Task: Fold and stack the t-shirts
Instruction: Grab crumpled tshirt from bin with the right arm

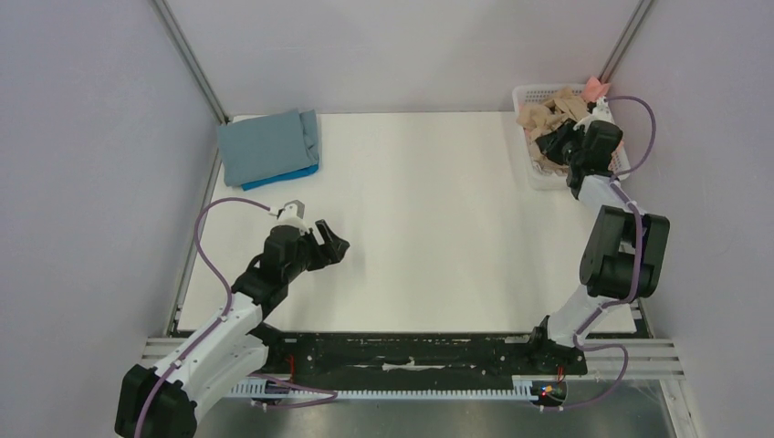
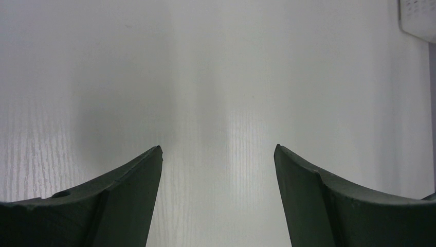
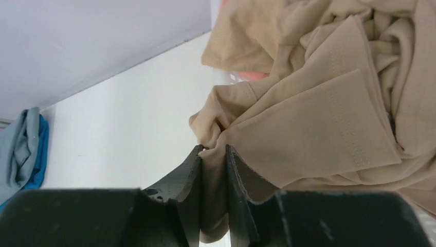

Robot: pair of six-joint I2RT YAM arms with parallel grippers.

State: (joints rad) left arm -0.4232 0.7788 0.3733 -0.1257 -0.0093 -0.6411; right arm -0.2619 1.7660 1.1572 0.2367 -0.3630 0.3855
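Your right gripper (image 3: 213, 150) pinches a fold of the beige-tan t-shirt (image 3: 319, 103); its dark fingers stand nearly together, with cloth filling the narrow gap between them. The shirt bunches in creases to the upper right, and a sliver of salmon pink t-shirt (image 3: 254, 75) shows beneath one fold. At the far left of the white table (image 3: 128, 118) you see the grey-blue t-shirt (image 3: 18, 149) touching the bright blue t-shirt (image 3: 41, 154).

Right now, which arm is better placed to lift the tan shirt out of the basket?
The right arm. The right gripper is shut on a fold of the tan shirt at the white basket; the left gripper hangs open over the table, well away from the basket.
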